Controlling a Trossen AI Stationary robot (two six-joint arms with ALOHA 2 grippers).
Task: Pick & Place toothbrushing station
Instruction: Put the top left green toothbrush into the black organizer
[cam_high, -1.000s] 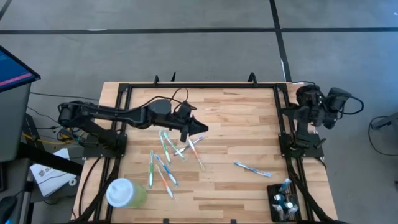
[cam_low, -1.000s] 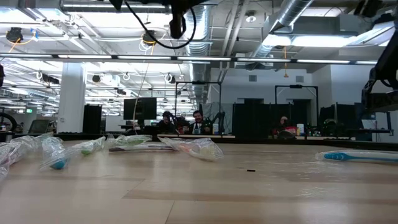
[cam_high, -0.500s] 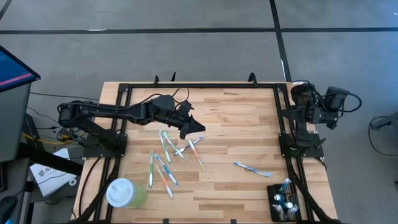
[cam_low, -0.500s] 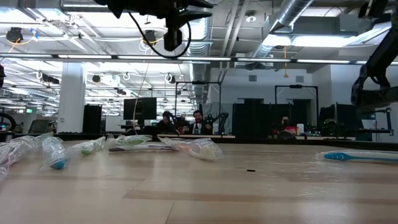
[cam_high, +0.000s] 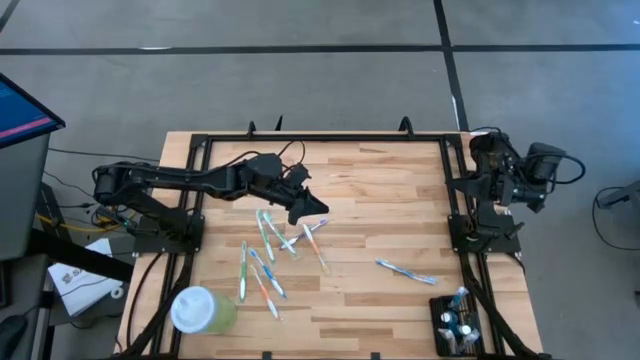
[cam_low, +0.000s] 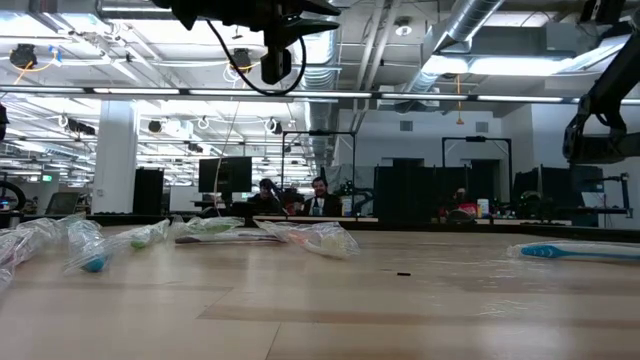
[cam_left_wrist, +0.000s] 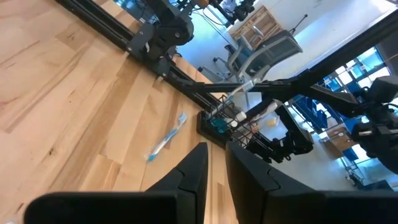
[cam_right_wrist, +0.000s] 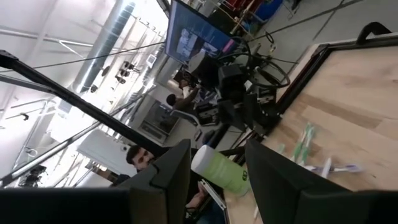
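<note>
The left tool (cam_high: 318, 207) is held above the middle of the pale wooden slatted surface (cam_high: 380, 190), over the far end of a loose group of plastic-wrapped toothbrushes (cam_high: 265, 250). In the left wrist view its two dark fingers (cam_left_wrist: 198, 167) are seen standing close together with only a narrow gap between them, and nothing is held.

The right tool (cam_right_wrist: 214, 171) is raised at the surface's right edge, beside its own base, well apart from the brushes. In the right wrist view its fingers (cam_right_wrist: 177, 163) are seen set clearly apart, and nothing is gripped between them.

The small black rectangular toothbrushing station with a slotted grid top (cam_high: 455, 322) is located at the near right corner of the surface (some items stand upright in its slots). A single blue-and-white toothbrush (cam_high: 405, 270) lies flat just beyond it, towards the centre, not touching it. In the left wrist view the station (cam_left_wrist: 239, 124) and that toothbrush (cam_left_wrist: 165, 138) are visible ahead of the fingers.

A pale green cup with a white lid (cam_high: 200, 310) is placed at the near left corner.

Seated people (cam_low: 295, 196) are seen in the room beyond, in the low view.
</note>
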